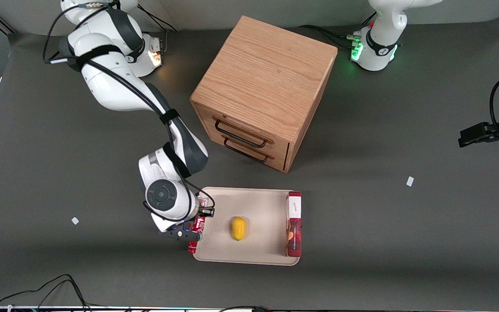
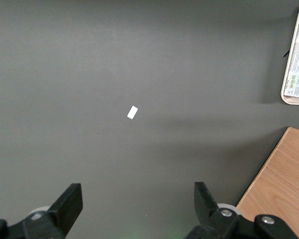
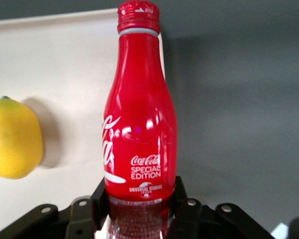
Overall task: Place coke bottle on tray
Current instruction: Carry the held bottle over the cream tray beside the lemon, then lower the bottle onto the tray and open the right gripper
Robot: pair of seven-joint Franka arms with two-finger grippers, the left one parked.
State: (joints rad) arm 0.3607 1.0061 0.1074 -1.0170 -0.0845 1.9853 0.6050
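The coke bottle (image 3: 139, 124) is red with white script and a red cap. My right gripper (image 3: 139, 199) is shut on its lower body, one finger on each side. In the front view the gripper (image 1: 194, 232) holds the bottle (image 1: 196, 234) over the beige tray's (image 1: 262, 203) edge at the working arm's end, lying with its cap toward the front camera. The wrist view shows the bottle over the tray's rim (image 3: 65, 22), partly above the dark table.
A yellow lemon (image 1: 238, 228) lies mid-tray, also seen in the wrist view (image 3: 12, 139). A red-and-white snack box (image 1: 293, 223) lies along the tray's edge toward the parked arm. A wooden drawer cabinet (image 1: 262, 86) stands farther from the camera. White paper scraps (image 1: 75, 220) lie on the table.
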